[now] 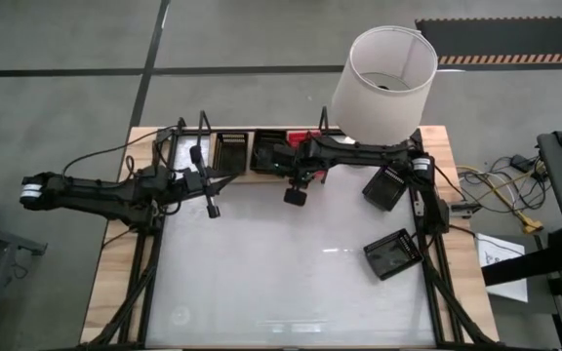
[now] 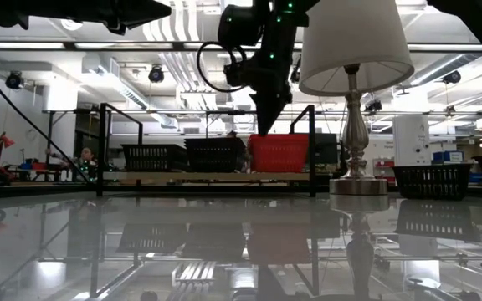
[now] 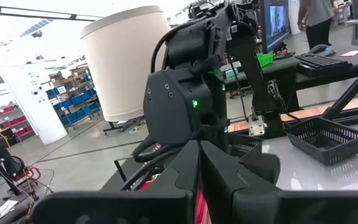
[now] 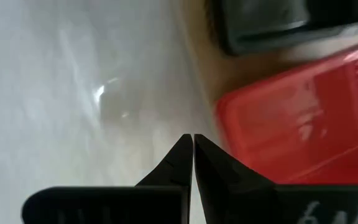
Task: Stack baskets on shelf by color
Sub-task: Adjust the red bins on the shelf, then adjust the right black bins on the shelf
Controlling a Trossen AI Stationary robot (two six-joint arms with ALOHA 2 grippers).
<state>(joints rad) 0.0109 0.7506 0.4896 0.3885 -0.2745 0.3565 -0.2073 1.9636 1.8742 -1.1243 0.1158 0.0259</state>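
Overhead, no readable writing shows on anything. The shelf [image 1: 261, 136] lies along the table's far edge, and three baskets can be counted on it: two black ones [image 1: 230, 151] [image 1: 267, 152] side by side and a red basket [image 1: 304, 139] mostly hidden under the right arm. Two more black baskets lie loose on the white table [image 1: 291, 292] near its right side — one tilted by the right arm's base [image 1: 385, 187], one nearer the front [image 1: 394, 254]. That makes five baskets in this view. A white lampshade [image 1: 386, 80] stands at the far right corner. The left gripper [image 1: 213, 211] hangs over the table just in front of the shelf, fingers together; the right gripper [image 1: 295, 196] hangs beside the red basket, also closed and empty.

Level with the tabletop, the shelf [image 2: 207, 177] carries black, black, red in a row [image 2: 154, 156] [image 2: 214, 155] [image 2: 279, 153], with one closed gripper [image 2: 264, 125] pointing down just before the red basket. This view alone shows the lamp's metal stem [image 2: 357, 134].

From the left wrist, the left gripper [image 3: 199, 152] has its fingers pressed together, holding nothing; one loose black basket [image 3: 328, 138] lies beyond the other arm.

From the right wrist, the right gripper [image 4: 193, 142] tips meet — nothing between them — above bare table, with the red basket [image 4: 303, 124] near and a black basket [image 4: 272, 22] past it.
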